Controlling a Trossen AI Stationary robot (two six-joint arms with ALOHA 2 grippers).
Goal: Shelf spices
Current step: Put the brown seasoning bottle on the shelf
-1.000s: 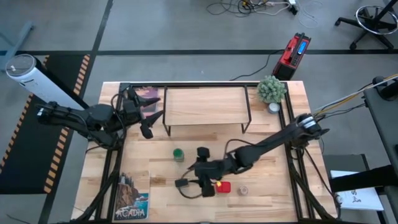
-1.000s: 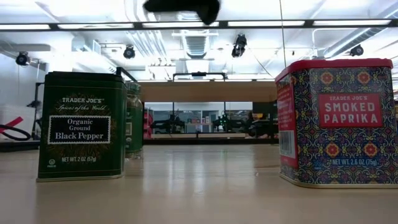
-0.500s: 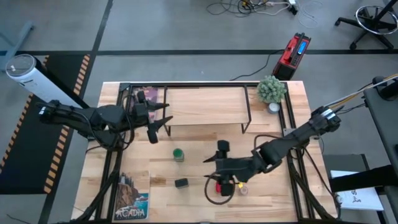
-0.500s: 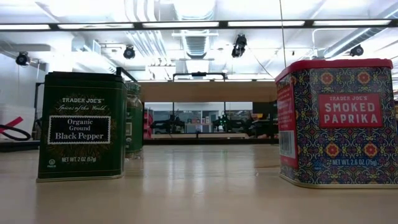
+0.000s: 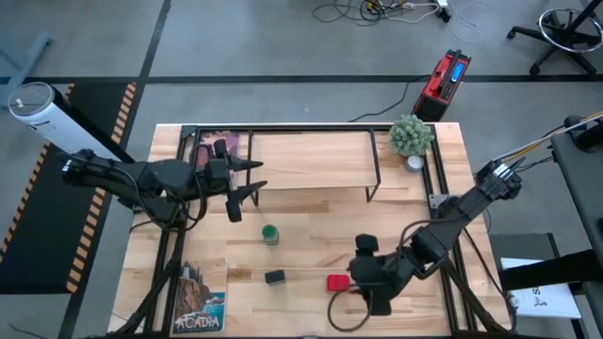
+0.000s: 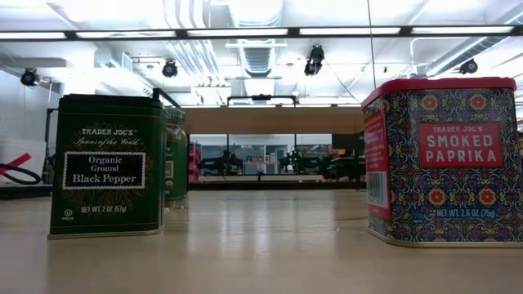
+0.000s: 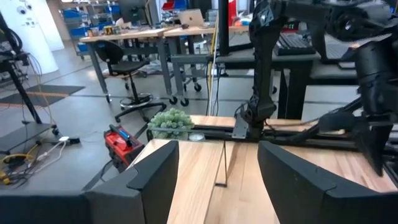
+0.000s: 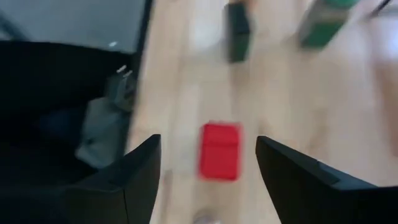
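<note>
The shelf (image 5: 311,160) stands at the table's far middle on thin black legs. Four spices stand on the table in front of it: a green-capped jar (image 5: 270,234), a dark black-pepper tin (image 5: 274,277) (image 6: 106,163), a red paprika tin (image 5: 337,282) (image 6: 445,159) and a small clear jar by it. My right gripper (image 5: 366,287) hovers open just right of the red tin (image 8: 221,151), slanting down toward it without touching. My left gripper (image 5: 247,184) (image 7: 217,177) hangs open and level at the shelf's left end, holding nothing.
A green potted plant (image 5: 411,135) stands at the far right corner. A picture book (image 5: 200,299) lies at the near left and another printed sheet (image 5: 221,146) at the far left. Black frame rails run along both table sides.
My right gripper has swung from above the dark tin toward the table's right and near edge, past the red tin, and has turned slightly. The tins and the jars stand where they were. My left gripper has crept a little toward the shelf's left end.
</note>
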